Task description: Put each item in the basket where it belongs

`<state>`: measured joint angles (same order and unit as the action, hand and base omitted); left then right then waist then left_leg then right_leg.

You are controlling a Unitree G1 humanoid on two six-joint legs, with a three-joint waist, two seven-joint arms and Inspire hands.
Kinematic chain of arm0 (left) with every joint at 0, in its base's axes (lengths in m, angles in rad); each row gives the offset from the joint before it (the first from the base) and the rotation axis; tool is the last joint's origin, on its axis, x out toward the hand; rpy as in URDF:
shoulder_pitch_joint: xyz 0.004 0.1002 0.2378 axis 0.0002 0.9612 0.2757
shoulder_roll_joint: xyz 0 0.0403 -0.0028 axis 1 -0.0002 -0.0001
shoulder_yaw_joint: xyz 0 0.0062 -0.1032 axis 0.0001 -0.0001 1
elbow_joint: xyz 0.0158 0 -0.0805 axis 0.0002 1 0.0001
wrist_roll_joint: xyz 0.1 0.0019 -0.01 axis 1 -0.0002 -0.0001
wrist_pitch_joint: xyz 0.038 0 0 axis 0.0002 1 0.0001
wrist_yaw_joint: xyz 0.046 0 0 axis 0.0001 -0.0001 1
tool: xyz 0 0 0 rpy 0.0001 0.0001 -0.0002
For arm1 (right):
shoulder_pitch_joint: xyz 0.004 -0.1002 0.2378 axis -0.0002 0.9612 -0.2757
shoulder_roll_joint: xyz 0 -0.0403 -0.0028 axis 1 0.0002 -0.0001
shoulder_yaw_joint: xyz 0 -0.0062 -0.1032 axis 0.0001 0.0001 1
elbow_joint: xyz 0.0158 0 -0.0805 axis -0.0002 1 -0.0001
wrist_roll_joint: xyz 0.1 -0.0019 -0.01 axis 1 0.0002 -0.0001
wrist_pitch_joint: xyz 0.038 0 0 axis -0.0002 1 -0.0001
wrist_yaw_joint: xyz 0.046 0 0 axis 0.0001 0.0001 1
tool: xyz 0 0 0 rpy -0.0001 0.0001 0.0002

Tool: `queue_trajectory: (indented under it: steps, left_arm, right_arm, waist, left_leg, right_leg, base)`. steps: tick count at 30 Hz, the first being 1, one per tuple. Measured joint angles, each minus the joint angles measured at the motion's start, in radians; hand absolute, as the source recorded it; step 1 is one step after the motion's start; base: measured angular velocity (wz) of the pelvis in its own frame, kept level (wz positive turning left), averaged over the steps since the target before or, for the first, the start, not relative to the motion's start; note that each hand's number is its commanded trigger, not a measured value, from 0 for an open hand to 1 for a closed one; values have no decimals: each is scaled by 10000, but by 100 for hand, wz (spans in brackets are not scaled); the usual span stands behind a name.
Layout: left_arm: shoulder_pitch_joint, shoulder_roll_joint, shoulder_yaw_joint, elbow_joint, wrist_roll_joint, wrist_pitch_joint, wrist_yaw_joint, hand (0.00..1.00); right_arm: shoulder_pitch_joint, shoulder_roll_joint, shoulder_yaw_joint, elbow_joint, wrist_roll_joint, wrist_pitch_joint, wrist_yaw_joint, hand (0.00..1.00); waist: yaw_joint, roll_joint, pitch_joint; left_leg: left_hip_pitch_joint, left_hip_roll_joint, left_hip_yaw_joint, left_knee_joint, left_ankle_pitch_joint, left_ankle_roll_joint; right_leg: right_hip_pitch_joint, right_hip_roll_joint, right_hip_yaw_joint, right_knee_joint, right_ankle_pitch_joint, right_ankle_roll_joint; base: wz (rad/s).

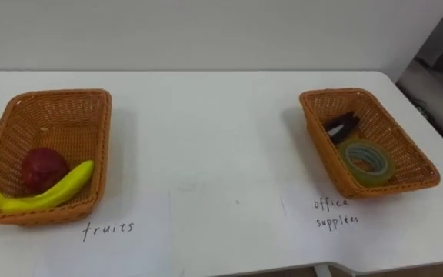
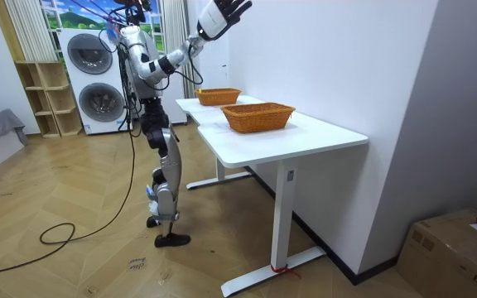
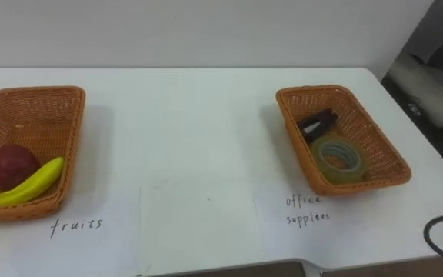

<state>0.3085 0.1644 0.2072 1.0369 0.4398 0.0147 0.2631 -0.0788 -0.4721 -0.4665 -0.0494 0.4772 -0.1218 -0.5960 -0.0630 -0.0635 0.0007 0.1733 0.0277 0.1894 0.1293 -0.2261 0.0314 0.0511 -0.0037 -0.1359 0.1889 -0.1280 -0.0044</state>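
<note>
On the white table point(image 1: 221, 123), the wicker basket at my left point(image 1: 52, 96) holds a dark red apple point(image 1: 43, 168) and a yellow banana point(image 1: 44, 196). The wicker basket at my right point(image 1: 337, 94) holds a roll of clear tape point(image 1: 368, 160) and a small black item point(image 1: 341, 125). In the room view I stand at the table's long side, between the near basket point(image 2: 257, 116) and the far one point(image 2: 218, 96). My right hand point(image 2: 222, 12) is raised high above the table, fingers spread and holding nothing.
Handwritten paper labels lie in front of each basket: "fruits" point(image 1: 108, 228) and "office supplies" point(image 1: 335, 213). A wall runs behind the table. Stacked washing machines point(image 2: 93, 74) and a wooden shelf point(image 2: 44, 99) stand behind me; a cardboard box point(image 2: 454, 248) sits at the room view's right.
</note>
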Motion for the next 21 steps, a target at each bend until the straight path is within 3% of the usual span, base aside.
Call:
queue_trajectory:
  steps: [4, 8, 16, 21]
  left_arm:
    - [31, 3, -143, -177, 15, 8, 244, 0]
    - [-11, -4, -163, -181, -8, 10, 389, 0]
    - [-38, -24, -167, -567, -154, 6, 484, 0]
    - [-32, -195, -162, -831, -175, 12, 539, 0]
  right_arm:
    - [980, 156, -451, 48, 563, 0, -553, 0]
    - [1747, 780, -680, 449, 807, -7, -1048, 0]
    - [2271, 1546, -848, 1414, 1117, -10, -1879, 0]
    - [2468, 1918, -1013, 2049, 1808, -10, -1912, 0]
  waist:
    - [-195, 41, 14]
    - [-253, 65, 4]
    - [-486, 226, -67]
    - [-503, 246, -64]
  left_leg:
    - [0, 44, 55, -8, -50, -53]
    - [-3, 125, 293, -3, -113, -105]
    - [-75, 130, 367, -19, -115, -105]
    - [-57, 125, 404, -20, -116, -106]
  right_leg:
    - [-18, 91, 105, -39, -3, -5]
    - [-43, 194, 284, -40, -4, -27]
    - [-161, 208, 348, -14, -19, -49]
    - [-163, 222, 474, -7, -23, -57]
  base:
    - [-8]
    - [-17]
    - [-2]
    - [-1]
